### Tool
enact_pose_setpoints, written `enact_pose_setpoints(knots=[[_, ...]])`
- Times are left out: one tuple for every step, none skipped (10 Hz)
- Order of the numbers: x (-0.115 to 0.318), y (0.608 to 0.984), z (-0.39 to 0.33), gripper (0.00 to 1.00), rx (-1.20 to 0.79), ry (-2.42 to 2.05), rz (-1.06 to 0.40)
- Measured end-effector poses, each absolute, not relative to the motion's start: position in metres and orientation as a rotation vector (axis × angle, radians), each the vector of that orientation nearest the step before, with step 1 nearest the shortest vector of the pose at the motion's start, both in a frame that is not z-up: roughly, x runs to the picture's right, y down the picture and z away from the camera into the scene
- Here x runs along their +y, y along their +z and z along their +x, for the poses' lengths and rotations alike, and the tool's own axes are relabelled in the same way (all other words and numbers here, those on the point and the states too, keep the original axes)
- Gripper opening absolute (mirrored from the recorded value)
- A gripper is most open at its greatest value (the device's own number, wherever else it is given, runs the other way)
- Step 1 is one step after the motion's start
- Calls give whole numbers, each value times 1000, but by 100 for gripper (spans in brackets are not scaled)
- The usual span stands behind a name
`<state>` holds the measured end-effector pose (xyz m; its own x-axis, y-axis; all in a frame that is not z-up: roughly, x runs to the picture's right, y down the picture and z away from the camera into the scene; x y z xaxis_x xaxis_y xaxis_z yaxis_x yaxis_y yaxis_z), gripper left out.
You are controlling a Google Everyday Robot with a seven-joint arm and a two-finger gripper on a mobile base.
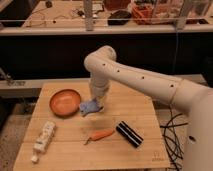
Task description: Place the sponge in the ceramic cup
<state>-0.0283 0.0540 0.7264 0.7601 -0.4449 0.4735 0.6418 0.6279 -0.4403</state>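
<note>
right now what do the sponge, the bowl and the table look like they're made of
The sponge is likely soft foam: matte light blue with a wavy edge. It is held in the gripper, beside the bowl. The bowl is perhaps glazed ceramic or plastic: smooth, even orange-brown. The table looks like wood: pale boards with faint seams and a dull finish.

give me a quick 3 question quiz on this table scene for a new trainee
1. True or false: the carrot lies inside the orange bowl.
2. The gripper is holding which item? A the tube, B the sponge, C the carrot.
3. What lies just right of the carrot?

Key: 1 false, it lies on the wooden table. 2 B, beside the bowl's right rim. 3 the striped block.
</note>
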Motion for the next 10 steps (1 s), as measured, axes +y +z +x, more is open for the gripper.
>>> enact_pose_setpoints(knots=[[54, 728, -34, 2, -339, -645, -633], [53, 729, -47, 2, -351, -659, -631], [49, 733, -50, 2, -356, -666, -624], [47, 735, -50, 2, -361, -670, -623], [45, 736, -49, 2, -363, -670, -624], [43, 737, -50, 2, -368, -672, -623], [37, 741, -54, 2, -378, -671, -616], [31, 745, -56, 2, -386, -669, -611], [25, 748, -57, 2, -394, -665, -606], [25, 749, -56, 2, -396, -666, -607]])
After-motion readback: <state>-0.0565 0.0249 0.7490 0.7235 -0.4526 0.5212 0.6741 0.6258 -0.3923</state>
